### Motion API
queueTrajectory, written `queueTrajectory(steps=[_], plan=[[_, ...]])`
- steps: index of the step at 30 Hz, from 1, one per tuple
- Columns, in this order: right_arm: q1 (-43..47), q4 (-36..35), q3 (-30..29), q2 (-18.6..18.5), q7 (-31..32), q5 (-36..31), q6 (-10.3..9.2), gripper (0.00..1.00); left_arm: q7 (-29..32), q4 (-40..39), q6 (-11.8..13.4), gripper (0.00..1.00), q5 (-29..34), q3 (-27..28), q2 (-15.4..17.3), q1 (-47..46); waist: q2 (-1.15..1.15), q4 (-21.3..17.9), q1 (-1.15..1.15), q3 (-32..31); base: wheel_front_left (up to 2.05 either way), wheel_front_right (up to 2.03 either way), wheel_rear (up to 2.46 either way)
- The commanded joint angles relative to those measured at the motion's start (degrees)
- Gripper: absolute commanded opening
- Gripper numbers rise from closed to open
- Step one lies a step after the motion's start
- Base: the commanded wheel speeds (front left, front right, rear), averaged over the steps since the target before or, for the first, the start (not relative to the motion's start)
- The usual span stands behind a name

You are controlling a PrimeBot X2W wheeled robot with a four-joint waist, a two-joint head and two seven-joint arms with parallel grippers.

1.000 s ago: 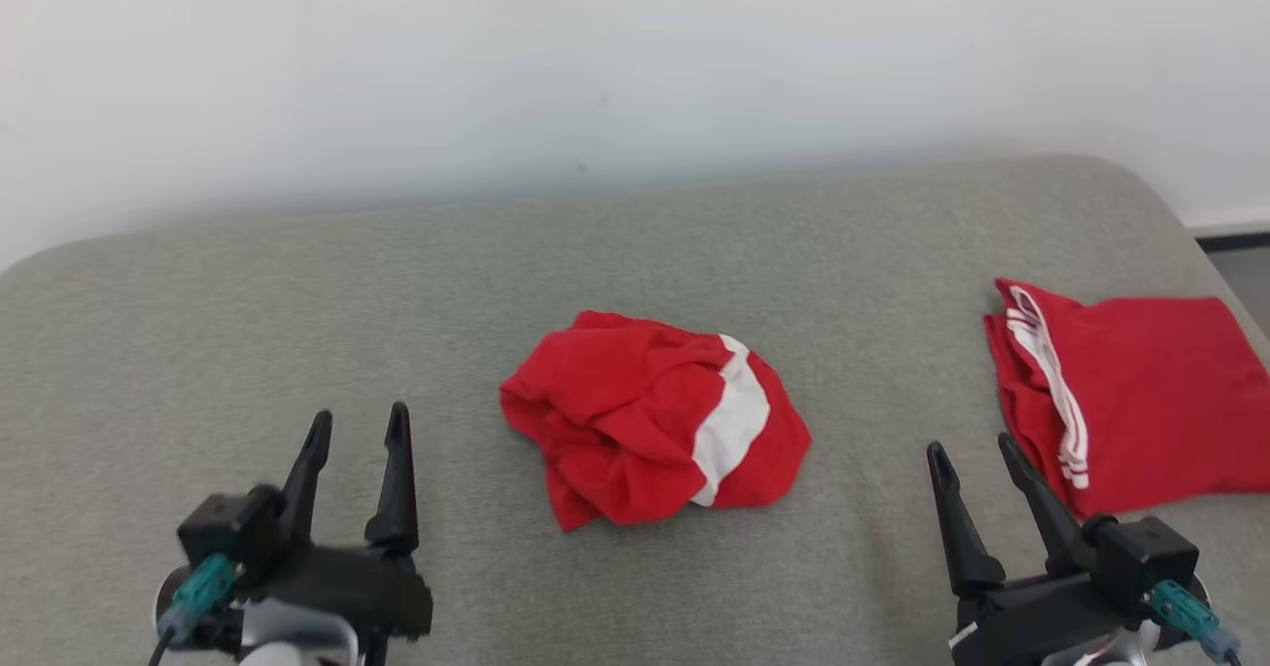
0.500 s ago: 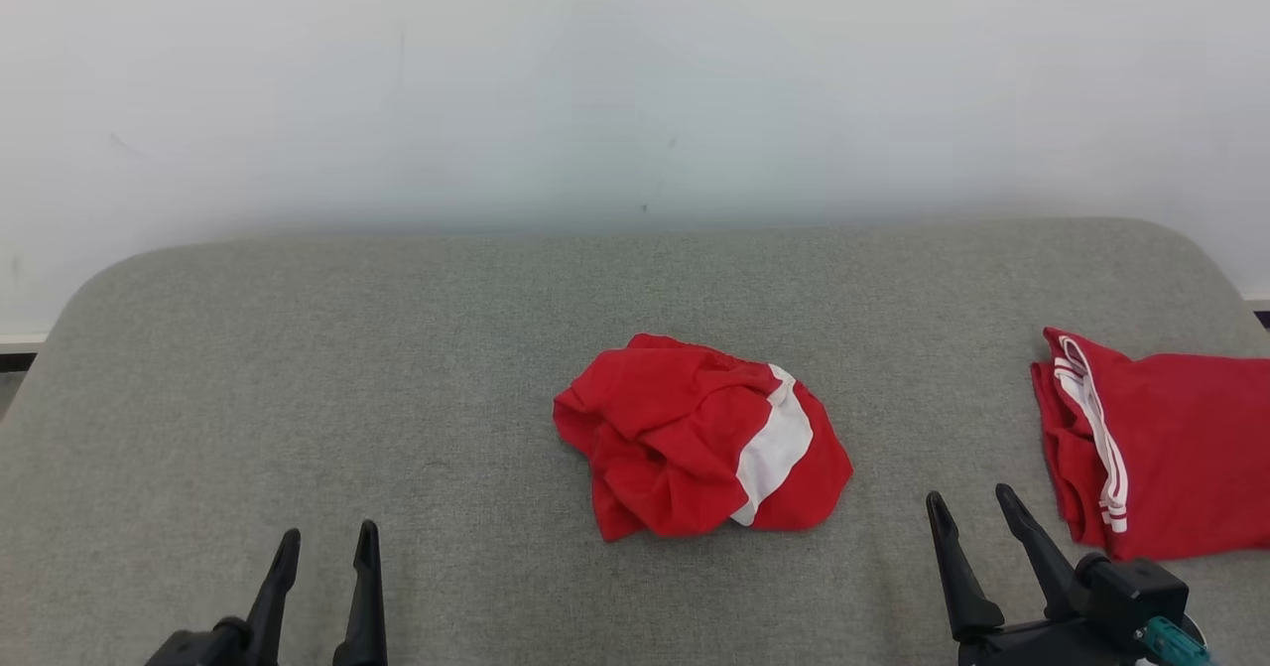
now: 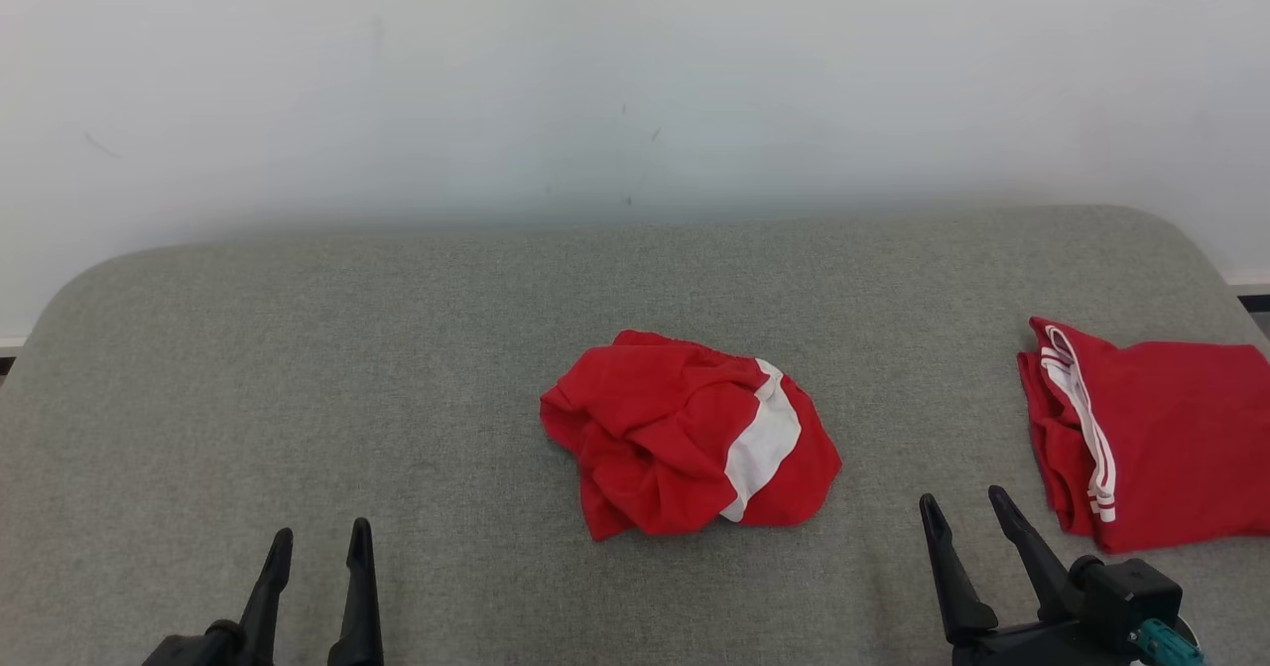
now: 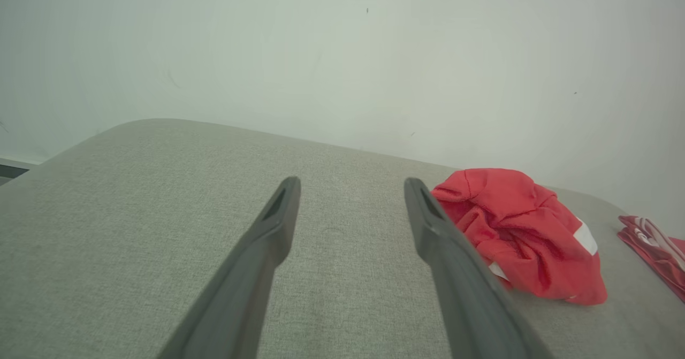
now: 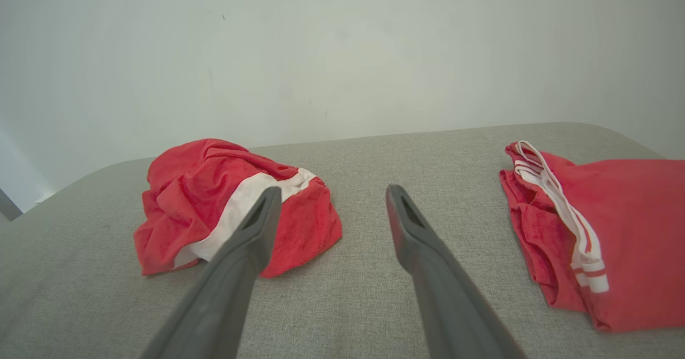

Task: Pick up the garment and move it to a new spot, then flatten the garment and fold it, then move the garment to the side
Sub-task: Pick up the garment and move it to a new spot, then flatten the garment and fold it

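A crumpled red garment [image 3: 685, 433] with a white band lies in a heap at the middle of the grey padded table [image 3: 397, 348]. It shows at the right of the left wrist view [image 4: 522, 230] and at the left of the right wrist view [image 5: 225, 204]. My left gripper [image 3: 319, 539] stands open near the table's front edge, left of the heap and apart from it. My right gripper [image 3: 962, 502] is open at the lower right, between the heap and a folded piece, empty.
A folded red garment [image 3: 1151, 428] with white stripes lies flat at the table's right edge, also in the right wrist view [image 5: 599, 225]. A pale wall [image 3: 635, 70] rises behind the table. Bare grey surface spreads left of the heap.
The head camera has tilted up and shifted, so the table sits lower in the picture. My left gripper has drawn back toward the bottom edge. The garments lie as before.
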Motion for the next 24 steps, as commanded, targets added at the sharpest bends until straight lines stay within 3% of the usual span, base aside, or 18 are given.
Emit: queueTrajectory(steps=[1, 24], plan=[[0.2, -0.3, 0.1, 0.0, -0.2, 0.1, -0.14, 1.00, -0.1, 0.0, -0.4, 1.00, 0.5, 0.5, -0.3, -0.1, 0.00, 0.0, 0.01, 0.2, 0.00, 0.00, 0.00], [-1.0, -0.6, 1.9, -0.7, 0.2, 0.2, -0.14, 1.00, 1.8, 4.3, -2.3, 1.00, 2.5, -0.9, -0.3, -4.7, 0.00, -0.5, 0.01, 0.8, 0.00, 0.00, 0.00]])
